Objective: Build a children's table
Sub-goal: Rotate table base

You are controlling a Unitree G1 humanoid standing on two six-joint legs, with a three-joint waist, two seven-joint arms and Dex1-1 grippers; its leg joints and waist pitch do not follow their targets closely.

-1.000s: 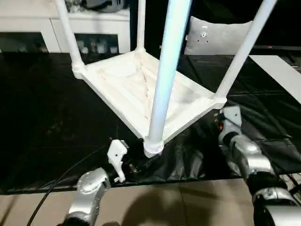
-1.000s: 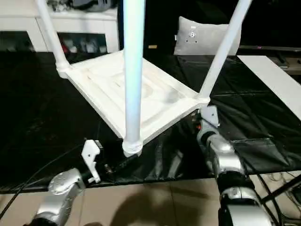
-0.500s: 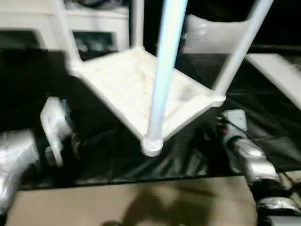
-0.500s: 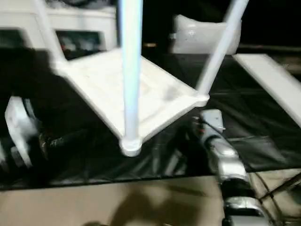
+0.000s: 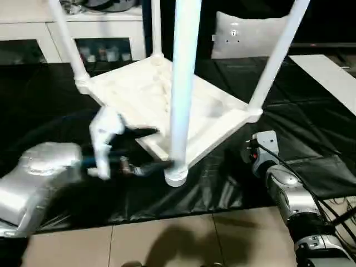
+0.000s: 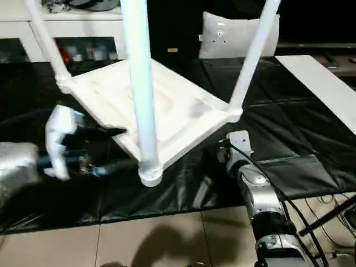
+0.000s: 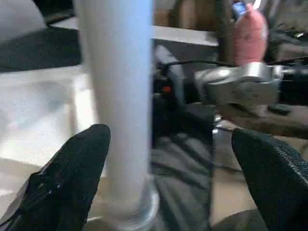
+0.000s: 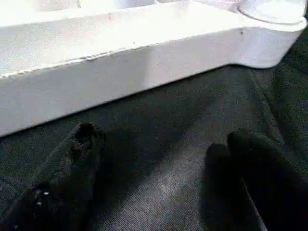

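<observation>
Since the frame a second ago, we note the left tool [image 5: 146,149] has risen from 6 o'clock to the children's table [image 5: 161,105], its fingers spread apart either side of the nearest leg [image 5: 181,89], not closed on it. That table sits upside down on the black mat [image 5: 50,111]. At 4 o'clock, the right tool [image 8: 159,178] stays released.

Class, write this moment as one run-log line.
stage: table upside down, four legs fitted | left gripper: open astride nearest leg | right gripper: open, beside table edge | surface: black sheet
</observation>
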